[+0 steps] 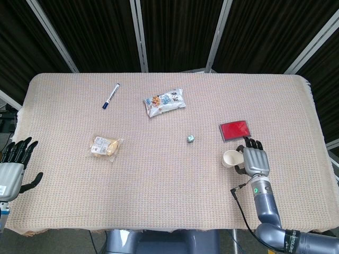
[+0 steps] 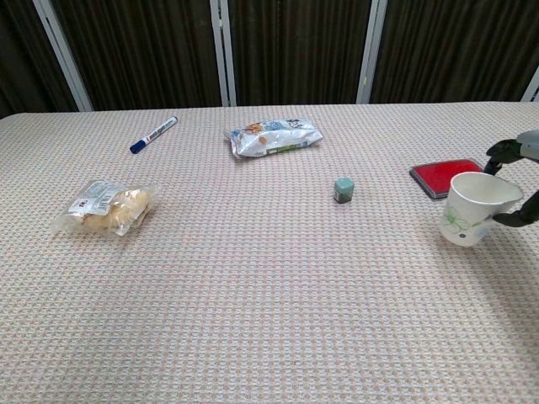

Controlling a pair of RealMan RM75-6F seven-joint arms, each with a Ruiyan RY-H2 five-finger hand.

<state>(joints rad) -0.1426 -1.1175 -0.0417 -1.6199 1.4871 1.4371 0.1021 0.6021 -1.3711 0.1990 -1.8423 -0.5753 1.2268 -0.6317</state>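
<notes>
A white paper cup (image 1: 229, 158) (image 2: 468, 209) with a green leaf print stands on the table at the right, tilted and with its rim squeezed. My right hand (image 1: 254, 160) (image 2: 514, 183) grips it from the right side, fingers on both sides of the rim. Just behind the cup lies a red pad (image 1: 234, 130) (image 2: 436, 176). A small green cube (image 1: 191, 139) (image 2: 343, 189) sits left of the pad. My left hand (image 1: 13, 166) hangs at the table's left front edge, fingers spread, holding nothing.
A blue-capped marker (image 1: 110, 96) (image 2: 153, 134) lies far left. Beside it, toward the middle, is a snack bag (image 1: 164, 102) (image 2: 272, 137). A clear packet of buns (image 1: 105, 146) (image 2: 105, 205) lies nearer on the left. A woven cloth (image 1: 169, 201) covers the table.
</notes>
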